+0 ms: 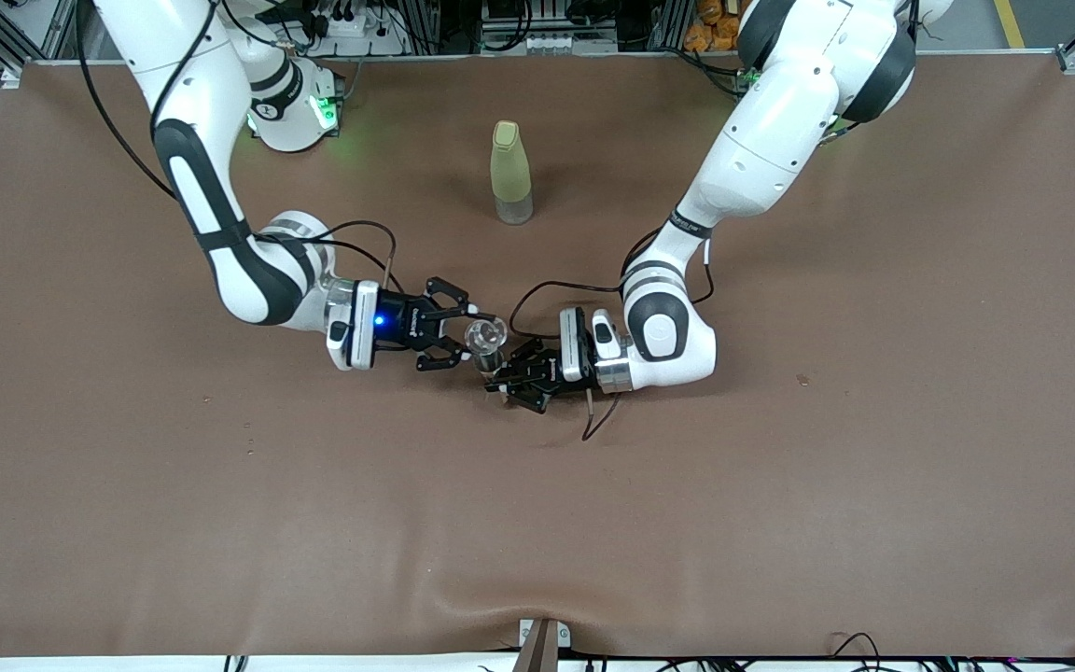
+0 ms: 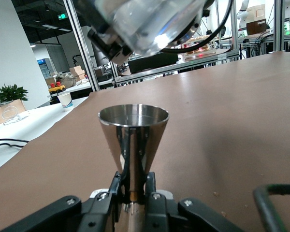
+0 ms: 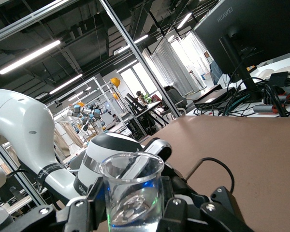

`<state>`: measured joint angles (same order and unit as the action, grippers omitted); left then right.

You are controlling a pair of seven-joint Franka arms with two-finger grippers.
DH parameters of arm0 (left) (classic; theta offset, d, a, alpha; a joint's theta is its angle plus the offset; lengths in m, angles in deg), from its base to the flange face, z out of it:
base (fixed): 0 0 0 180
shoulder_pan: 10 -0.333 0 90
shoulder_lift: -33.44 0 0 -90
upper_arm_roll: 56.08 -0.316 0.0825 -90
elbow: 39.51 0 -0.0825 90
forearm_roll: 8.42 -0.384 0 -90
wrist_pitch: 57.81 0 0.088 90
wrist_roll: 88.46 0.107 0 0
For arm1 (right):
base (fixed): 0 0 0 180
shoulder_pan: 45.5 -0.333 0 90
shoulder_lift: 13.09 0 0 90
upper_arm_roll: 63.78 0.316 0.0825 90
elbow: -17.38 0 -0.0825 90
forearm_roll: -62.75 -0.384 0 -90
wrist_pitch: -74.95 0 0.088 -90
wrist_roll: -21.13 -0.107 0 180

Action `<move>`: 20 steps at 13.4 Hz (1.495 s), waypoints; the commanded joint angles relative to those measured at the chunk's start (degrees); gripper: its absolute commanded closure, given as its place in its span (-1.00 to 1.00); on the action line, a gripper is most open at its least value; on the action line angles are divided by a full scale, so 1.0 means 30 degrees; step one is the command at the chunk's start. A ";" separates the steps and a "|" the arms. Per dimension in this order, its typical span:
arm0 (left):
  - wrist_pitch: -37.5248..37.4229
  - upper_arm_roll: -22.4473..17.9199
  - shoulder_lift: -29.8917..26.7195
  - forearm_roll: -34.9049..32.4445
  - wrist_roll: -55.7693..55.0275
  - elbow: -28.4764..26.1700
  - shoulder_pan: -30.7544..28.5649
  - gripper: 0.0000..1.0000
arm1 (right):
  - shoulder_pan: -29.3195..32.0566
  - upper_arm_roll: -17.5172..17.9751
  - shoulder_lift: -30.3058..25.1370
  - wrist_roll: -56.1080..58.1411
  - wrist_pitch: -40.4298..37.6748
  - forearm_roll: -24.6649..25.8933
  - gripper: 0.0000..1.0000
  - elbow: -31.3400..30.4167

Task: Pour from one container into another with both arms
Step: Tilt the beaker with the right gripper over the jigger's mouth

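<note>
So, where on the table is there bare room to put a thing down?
Bare cloth lies nearer the front camera than both pincers, and toward each end of the table. It is crowded at the middle: right pincer holds a glass, left pincer a metal cup; bottle stands farther.

Metal cup (image 2: 133,133) base hidden btwn left gripper (image 2: 133,195) fingers; clear beaker (image 3: 132,193) bottom cut off by frame edge.
</note>
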<state>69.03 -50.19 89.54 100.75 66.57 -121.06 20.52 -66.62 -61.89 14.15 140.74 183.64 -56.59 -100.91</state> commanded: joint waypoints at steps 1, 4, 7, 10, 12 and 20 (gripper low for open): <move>0.0198 -0.0031 0.0137 0.0787 0.0763 0.0318 0.0137 1.00 | -0.0341 -0.0074 -0.0231 -0.0229 0.0040 -0.0709 1.00 -0.0235; 0.0198 -0.0060 0.0166 0.0934 0.0763 0.0318 0.0137 1.00 | -0.0282 -0.0045 -0.0055 -0.0317 0.0011 -0.0797 1.00 -0.0235; 0.0198 -0.0060 0.0166 0.0992 0.0763 0.0318 0.0108 1.00 | -0.0252 -0.0074 -0.0025 -0.1633 0.0011 -0.0827 1.00 -0.0236; 0.0197 -0.0060 0.0166 0.0992 0.0763 0.0318 0.0137 1.00 | -0.0253 -0.0074 -0.0025 -0.2335 0.0040 -0.0944 1.00 -0.0206; 0.0169 -0.0060 0.0166 0.0992 0.0763 0.0318 0.0137 1.00 | -0.0194 -0.0074 -0.0054 -0.3098 0.0011 -0.0973 1.00 -0.0206; 0.0198 -0.0031 0.0196 0.1022 0.0763 0.0318 0.0166 1.00 | -0.0164 -0.0044 0.0588 -0.3683 -0.0833 -0.1846 1.00 -0.0294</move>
<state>69.03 -50.25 89.54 101.53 66.57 -121.04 20.53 -67.22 -62.25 15.45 131.09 183.34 -59.16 -101.38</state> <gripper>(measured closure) 0.789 0.507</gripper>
